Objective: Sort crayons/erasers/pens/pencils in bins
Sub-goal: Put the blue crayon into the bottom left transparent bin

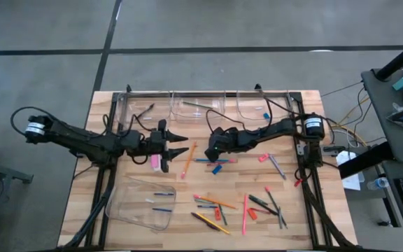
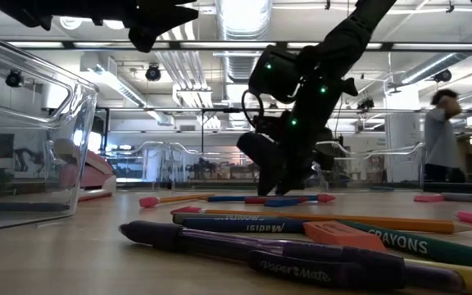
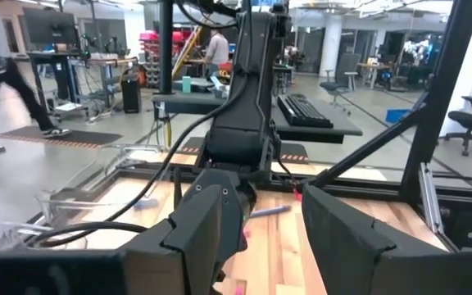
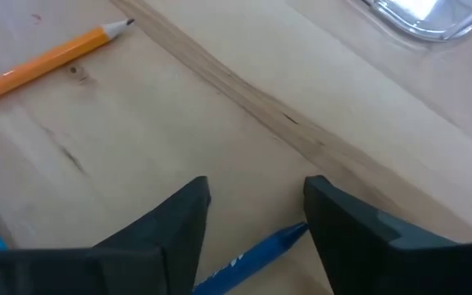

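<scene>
Near the surface's middle, the right gripper (image 4: 252, 217) straddles a blue pen (image 4: 248, 256), fingers apart; closing off-centre could flick it away.

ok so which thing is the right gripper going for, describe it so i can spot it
Find the right gripper near the table's middle, just in front of the clear bins along the far edge. Between its open fingers lies a blue pen. It is slim and blue, unlike the orange pencil beside it.
</scene>
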You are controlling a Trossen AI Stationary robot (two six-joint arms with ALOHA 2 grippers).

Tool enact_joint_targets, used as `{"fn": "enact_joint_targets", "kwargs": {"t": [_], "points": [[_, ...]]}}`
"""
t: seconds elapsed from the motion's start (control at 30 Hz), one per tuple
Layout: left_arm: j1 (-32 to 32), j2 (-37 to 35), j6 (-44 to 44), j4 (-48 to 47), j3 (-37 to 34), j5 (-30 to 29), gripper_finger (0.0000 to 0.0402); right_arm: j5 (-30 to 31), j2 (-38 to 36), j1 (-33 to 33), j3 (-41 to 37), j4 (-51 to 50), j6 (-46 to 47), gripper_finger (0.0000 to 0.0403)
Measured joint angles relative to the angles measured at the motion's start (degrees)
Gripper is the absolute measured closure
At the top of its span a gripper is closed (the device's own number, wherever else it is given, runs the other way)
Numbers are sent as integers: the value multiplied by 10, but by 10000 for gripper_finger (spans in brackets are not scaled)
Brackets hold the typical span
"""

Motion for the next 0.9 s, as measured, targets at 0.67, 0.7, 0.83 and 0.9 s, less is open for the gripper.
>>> {"fn": "enact_joint_targets", "kwargs": {"t": [0.67, 0.7, 0.83, 0.9], "points": [[-7, 0, -41, -29, 0, 4, 243, 5, -121, 24, -32, -35, -40, 258], [-7, 0, -42, -29, 0, 4, 243, 5, -121, 25, -37, -32, -37, 258], [-8, 0, -42, -29, 0, 4, 243, 7, -114, 23, -59, -34, -4, 260], [-8, 0, -42, -29, 0, 4, 243, -2, -113, 24, -65, -30, 27, 262]]}}
